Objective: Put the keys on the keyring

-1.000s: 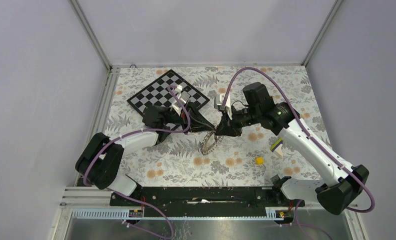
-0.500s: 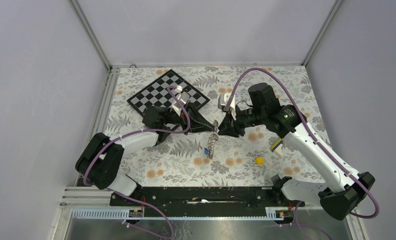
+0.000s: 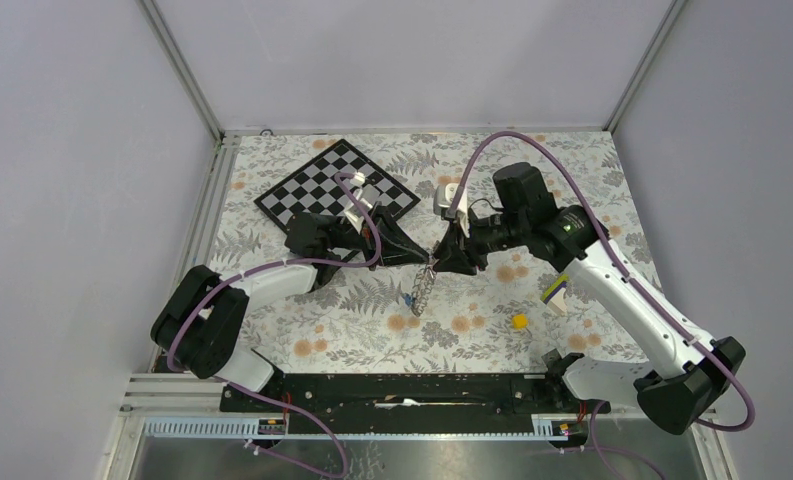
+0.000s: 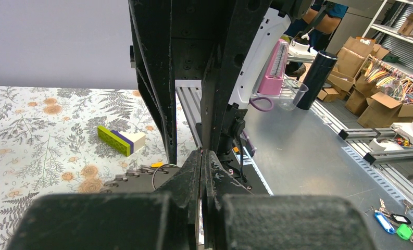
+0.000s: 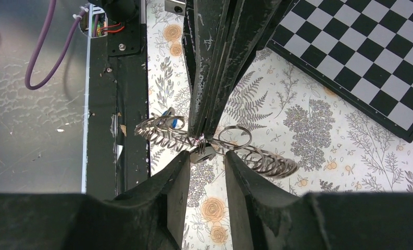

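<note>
The keyring (image 3: pixel 422 285), a grey coiled loop, hangs from my left gripper (image 3: pixel 428 262), which is shut on its top. The blue key (image 3: pixel 412 299) hangs on the loop near its lower end. In the right wrist view the coil (image 5: pixel 269 160) stretches sideways under the left fingers (image 5: pixel 214 78), with the blue key (image 5: pixel 173 123) at its left and a small plain ring (image 5: pixel 234 136) beside the grip. My right gripper (image 5: pixel 207 156) is open, its tips on either side of a small silver piece on the loop. Black keys are visible at the lower right of the left wrist view.
A black-and-white chessboard (image 3: pixel 312 190) lies at the back left. A yellow cube (image 3: pixel 519 321) and a purple-and-lime stick (image 3: pixel 554 293) lie to the right of the grippers. The black base rail (image 3: pixel 402 390) runs along the near edge.
The loop, spread wide a second ago, now hangs narrow and edge-on. My right gripper drew back to the right, then came in again to the loop's top. The left arm stayed put.
</note>
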You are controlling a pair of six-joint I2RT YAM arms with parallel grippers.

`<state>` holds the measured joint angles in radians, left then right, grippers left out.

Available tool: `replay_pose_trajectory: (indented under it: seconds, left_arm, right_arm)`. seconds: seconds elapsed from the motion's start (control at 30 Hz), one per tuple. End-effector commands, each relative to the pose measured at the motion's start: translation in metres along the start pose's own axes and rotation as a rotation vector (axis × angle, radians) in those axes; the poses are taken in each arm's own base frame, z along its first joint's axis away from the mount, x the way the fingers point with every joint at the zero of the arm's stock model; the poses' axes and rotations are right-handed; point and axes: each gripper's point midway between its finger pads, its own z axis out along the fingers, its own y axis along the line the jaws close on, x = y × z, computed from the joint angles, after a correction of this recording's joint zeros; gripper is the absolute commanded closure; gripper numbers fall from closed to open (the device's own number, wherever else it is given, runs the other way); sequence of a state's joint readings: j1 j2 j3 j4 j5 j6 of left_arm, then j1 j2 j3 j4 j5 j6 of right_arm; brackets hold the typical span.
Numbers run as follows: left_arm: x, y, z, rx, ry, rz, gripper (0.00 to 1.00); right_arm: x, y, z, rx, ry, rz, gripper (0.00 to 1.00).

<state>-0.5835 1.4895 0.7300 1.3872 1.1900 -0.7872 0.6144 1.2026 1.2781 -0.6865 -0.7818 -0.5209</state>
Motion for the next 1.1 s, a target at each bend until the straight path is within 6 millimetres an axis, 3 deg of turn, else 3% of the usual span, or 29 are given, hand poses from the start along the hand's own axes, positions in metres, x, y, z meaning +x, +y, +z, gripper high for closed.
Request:
replay_pose_trajectory:
  seconds: [0.0,0.27,0.53,0.7,0.9,1.07]
  left_arm:
    - [-0.017,-0.008,0.002,0.015,-0.043,0.099,1.0]
    - [-0.015,-0.005,0.002,0.011,-0.042,0.094,1.0]
    - [-0.015,-0.004,0.002,0.011,-0.043,0.099,1.0]
    - [-0.01,-0.002,0.0,0.012,-0.023,0.129,1.0]
    - [-0.005,0.004,0.0,-0.002,0.025,0.146,0.74]
    - [-0.002,0.007,0.0,-0.011,0.039,0.14,0.64]
  right_arm:
    - [-0.021,0.0,-0.003,-0.017,-0.058,-0.021,0.62]
    - [-0.019,0.002,0.0,-0.03,-0.06,-0.005,0.74]
    - [-0.015,-0.001,-0.003,-0.004,-0.044,-0.009,1.0]
    - [-0.012,-0.007,-0.007,0.038,-0.003,-0.006,1.0]
    - [0.003,-0.01,-0.006,0.05,0.119,0.04,1.0]
    - [0.011,-0.009,-0.003,0.045,0.204,0.065,1.0]
